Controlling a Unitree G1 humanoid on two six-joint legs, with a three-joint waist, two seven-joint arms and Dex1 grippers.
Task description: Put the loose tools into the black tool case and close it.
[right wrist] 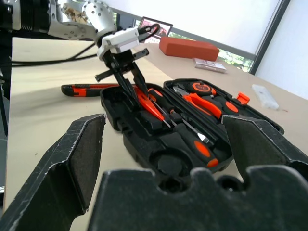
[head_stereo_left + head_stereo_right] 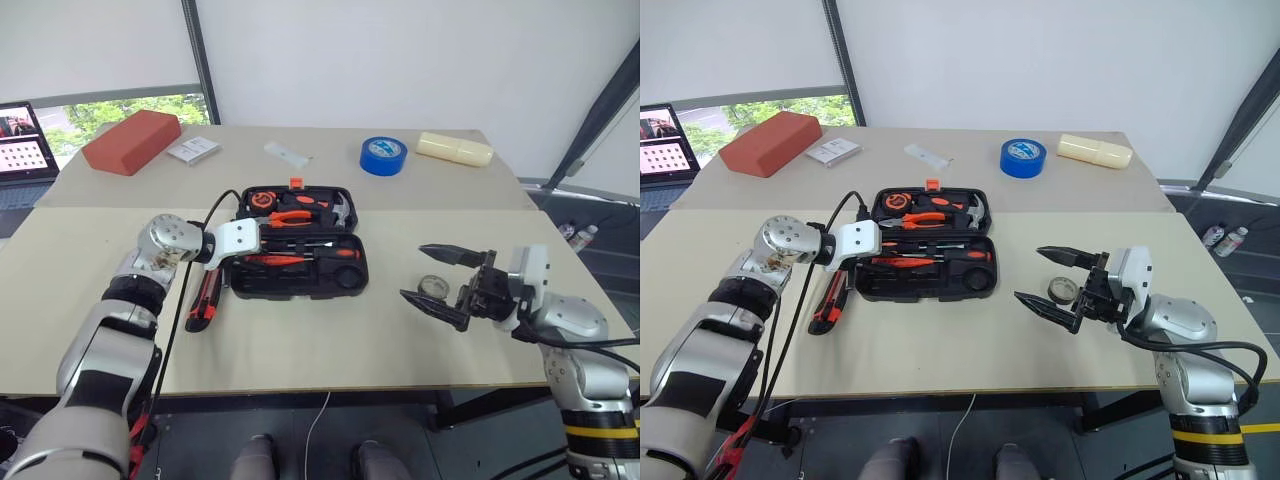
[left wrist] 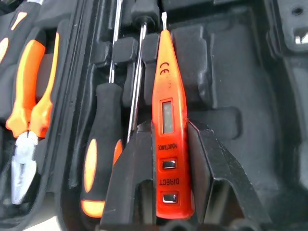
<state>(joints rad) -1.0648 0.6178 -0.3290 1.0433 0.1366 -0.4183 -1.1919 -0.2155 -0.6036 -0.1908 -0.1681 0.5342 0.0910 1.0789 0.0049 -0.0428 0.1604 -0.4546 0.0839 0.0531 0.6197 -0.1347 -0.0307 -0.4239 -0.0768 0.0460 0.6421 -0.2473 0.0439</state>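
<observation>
The black tool case [image 2: 345,279] lies open at the table's middle, with pliers, a hammer and a tape measure in its lid. An orange-and-black screwdriver [image 3: 100,163] rests in the front half. My left gripper [image 2: 254,258] is over that half's left end, shut on the small red tester screwdriver [image 3: 167,120], whose tip points along a moulded slot. The orange-black utility knife [image 2: 204,300] lies on the table left of the case. The small black tape roll [image 2: 433,286] sits to the right. My right gripper [image 2: 415,272] hovers beside it, open and empty.
A red block [image 2: 132,140], a small white box [image 2: 192,150], a blue tape roll [image 2: 383,155] and a cream oblong object [image 2: 455,149] lie along the far table. A laptop [image 2: 22,140] stands at far left. A black cable runs from my left wrist off the front edge.
</observation>
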